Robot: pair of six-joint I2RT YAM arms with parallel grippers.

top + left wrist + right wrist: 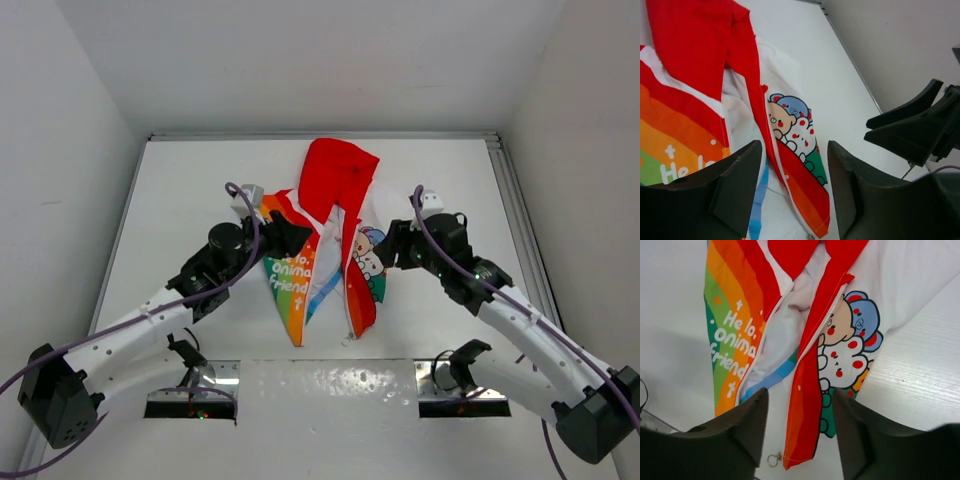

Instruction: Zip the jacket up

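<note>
My left gripper's (pixel 794 148) jaws stand apart over the jacket (pixel 687 70), which lies unzipped on the worktop (pixel 807 60). I see the right gripper (pixel 869 127) at the right edge.

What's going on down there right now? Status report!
Left pincer open, right pincer open, both empty. Jacket unzipped, front spread apart. Nothing blocking.
</note>
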